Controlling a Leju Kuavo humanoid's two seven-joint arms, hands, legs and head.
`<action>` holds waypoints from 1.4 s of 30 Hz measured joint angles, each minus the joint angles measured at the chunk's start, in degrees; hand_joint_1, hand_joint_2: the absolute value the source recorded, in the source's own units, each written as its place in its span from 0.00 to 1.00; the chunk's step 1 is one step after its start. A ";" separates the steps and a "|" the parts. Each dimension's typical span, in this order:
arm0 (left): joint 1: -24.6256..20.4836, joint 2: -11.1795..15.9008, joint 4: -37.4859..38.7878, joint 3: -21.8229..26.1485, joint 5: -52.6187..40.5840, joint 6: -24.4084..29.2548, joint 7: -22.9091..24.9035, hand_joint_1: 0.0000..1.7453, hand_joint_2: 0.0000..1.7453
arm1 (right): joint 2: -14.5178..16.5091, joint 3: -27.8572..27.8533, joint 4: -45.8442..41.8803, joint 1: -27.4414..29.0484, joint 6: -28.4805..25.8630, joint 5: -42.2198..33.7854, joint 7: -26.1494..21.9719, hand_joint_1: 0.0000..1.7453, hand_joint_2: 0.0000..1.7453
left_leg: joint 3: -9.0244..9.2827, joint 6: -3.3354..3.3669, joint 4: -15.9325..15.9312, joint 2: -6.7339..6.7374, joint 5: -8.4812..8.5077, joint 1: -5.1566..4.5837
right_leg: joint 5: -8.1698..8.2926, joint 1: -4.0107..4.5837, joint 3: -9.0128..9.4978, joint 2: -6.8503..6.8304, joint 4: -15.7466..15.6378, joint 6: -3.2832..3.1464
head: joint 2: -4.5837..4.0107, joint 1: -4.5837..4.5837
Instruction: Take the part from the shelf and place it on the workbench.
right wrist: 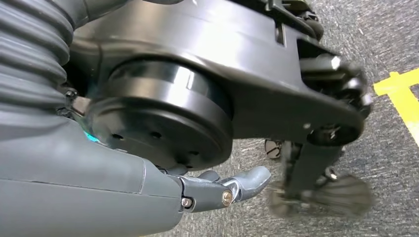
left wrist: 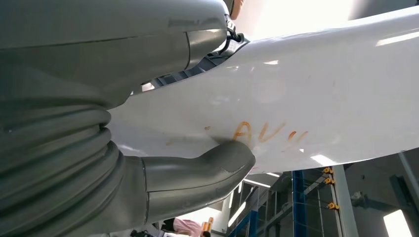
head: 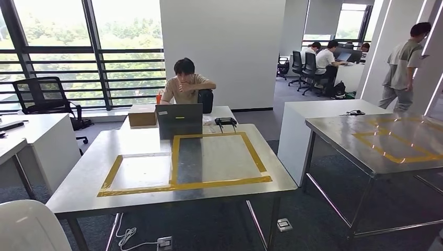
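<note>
One white part [left wrist: 306,89] is gripped in the left hand [left wrist: 123,148]; the right hand [right wrist: 217,190] hangs empty, its openness unclear. Placing on the workbench [head: 78,183] remains.

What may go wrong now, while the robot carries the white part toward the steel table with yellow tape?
1. The left hand holds the white part with the thumb on a smooth surface; it might slip.
2. A laptop and a cardboard box stand at the far edge of the table; a long placement could hit them.
</note>
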 joint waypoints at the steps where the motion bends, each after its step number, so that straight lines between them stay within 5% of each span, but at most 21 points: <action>1: 0.02 0.02 0.01 0.01 0.03 0.00 -0.11 1.00 1.00 | 0.00 0.00 0.00 0.09 0.01 0.14 0.02 0.00 1.00 | 0.24 -0.28 0.03 -0.05 -0.35 -0.07 | 0.46 0.10 1.02 -0.03 -2.74 -0.36 | 0.00 0.01; 7: 0.27 0.31 0.02 0.01 0.17 -0.01 -0.52 1.00 1.00 | 0.02 0.00 0.00 0.27 0.14 0.49 0.05 0.00 1.00 | 0.03 -2.28 3.35 0.01 -2.05 -0.21 | 0.12 -0.06 4.08 -0.06 -5.54 -2.89 | 0.05 -0.16; 11: 0.26 0.43 0.32 0.00 0.20 -0.01 -0.60 1.00 1.00 | 0.02 0.00 0.00 0.26 0.14 0.67 0.04 0.00 1.00 | -7.79 -2.85 14.61 0.05 -6.31 -0.16 | -1.32 -0.07 5.53 -0.10 -5.61 -3.46 | 0.04 -0.27; 13: 0.26 0.60 0.53 0.00 0.20 0.00 -0.61 1.00 1.00 | 0.04 0.01 0.00 0.31 0.15 0.84 0.03 0.00 1.00 | -8.73 -2.73 13.09 0.06 -3.86 -0.16 | -2.24 -0.09 6.72 -0.04 -5.60 -3.36 | 0.04 -0.27; 15: 0.25 0.81 0.63 0.01 0.20 0.00 -0.75 1.00 1.00 | 0.09 0.04 0.00 0.31 0.19 0.98 0.02 0.00 1.00 | -6.97 -2.48 6.21 0.15 1.35 -0.21 | -3.35 -0.13 8.16 0.00 -5.59 -2.98 | 0.04 -0.27; 16: 0.25 0.89 0.69 0.01 0.19 0.00 -0.86 1.00 1.00 | 0.11 0.06 0.00 0.28 0.20 1.08 0.02 0.00 1.00 | -6.19 -2.25 3.37 0.27 2.59 -0.33 | -3.86 -0.09 8.66 0.03 -5.58 -2.68 | 0.04 -0.30; 20: 0.69 1.01 0.56 0.05 0.09 0.00 -1.30 1.00 1.00 | 0.11 0.22 0.00 0.19 0.22 1.66 0.02 0.00 1.00 | -4.74 -0.59 0.82 0.24 3.05 -0.45 | -4.70 0.14 9.44 -0.07 -5.41 -1.23 | 0.07 -0.29; 22: 0.94 1.02 0.19 0.07 0.07 0.00 -1.49 1.00 1.00 | 0.09 0.32 0.00 0.07 0.22 1.86 0.01 0.00 1.00 | -3.65 0.16 0.42 0.09 2.69 -0.23 | -4.52 0.13 8.04 -0.08 -2.39 -0.71 | 0.07 -0.22; 25: 1.25 1.02 -0.24 0.10 0.00 0.00 -1.64 1.00 1.00 | 0.09 0.40 0.00 -0.14 0.28 2.00 -0.10 0.00 1.00 | -2.07 0.73 0.15 0.05 1.38 -0.18 | -6.87 0.05 0.90 -0.08 7.41 -0.06 | 0.06 -0.16; 27: 1.62 1.00 -0.52 0.14 -0.16 0.00 -1.64 1.00 1.00 | 0.09 0.41 0.00 -0.14 0.37 2.05 -0.12 0.00 1.00 | -0.67 0.76 0.13 -0.03 0.12 -0.19 | -8.86 0.06 -2.83 -0.08 10.17 -0.01 | 0.07 -0.11; 29: 1.84 0.97 -0.88 0.15 -0.34 0.01 -1.59 1.00 1.00 | 0.09 0.42 0.00 -0.06 0.44 2.06 -0.06 0.00 1.00 | 1.16 0.70 0.12 -0.14 -1.26 -0.22 | -6.62 0.10 -3.27 -0.08 6.24 -0.36 | 0.07 -0.08; 32: 1.97 0.85 -1.17 0.22 -0.42 0.03 -1.46 1.00 1.00 | 0.04 0.44 0.02 0.28 0.49 2.04 0.01 0.00 1.00 | 3.34 0.14 0.01 -0.44 -3.64 -0.39 | 1.59 0.59 -1.64 -0.03 -2.97 -1.39 | 0.05 -0.08; 33: 2.03 0.80 -1.28 0.26 -0.44 0.04 -1.42 1.00 1.00 | 0.02 0.45 0.02 0.36 0.55 2.03 0.01 0.00 1.00 | 4.19 -0.20 -0.02 -0.56 -4.21 -0.43 | 2.62 0.77 -1.13 0.03 -4.26 -1.65 | 0.05 -0.10; 36: 1.94 0.74 -1.86 0.39 -0.44 0.08 -1.32 1.00 1.00 | 0.02 0.48 0.01 0.20 0.83 1.96 0.02 0.00 1.00 | 5.68 -1.33 1.52 -0.61 -3.93 -0.44 | 1.51 0.69 1.54 0.16 -5.24 -2.51 | 0.06 -0.18; 39: 1.79 0.70 -2.08 0.46 -0.48 0.14 -1.12 1.00 1.00 | 0.02 0.48 0.00 0.00 0.94 1.81 0.04 0.00 1.00 | 0.31 -2.08 10.09 -0.37 -3.98 -0.37 | -0.16 0.30 4.72 0.15 -5.83 -3.45 | 0.04 -0.30; 42: 1.88 0.69 -2.06 0.48 -0.52 0.34 -0.80 1.00 1.00 | 0.02 0.48 0.00 0.13 0.93 1.63 0.01 0.00 1.00 | -6.82 -2.79 15.40 -0.22 -9.21 -0.24 | -2.52 0.04 7.30 0.34 -5.92 -3.55 | 0.05 -0.35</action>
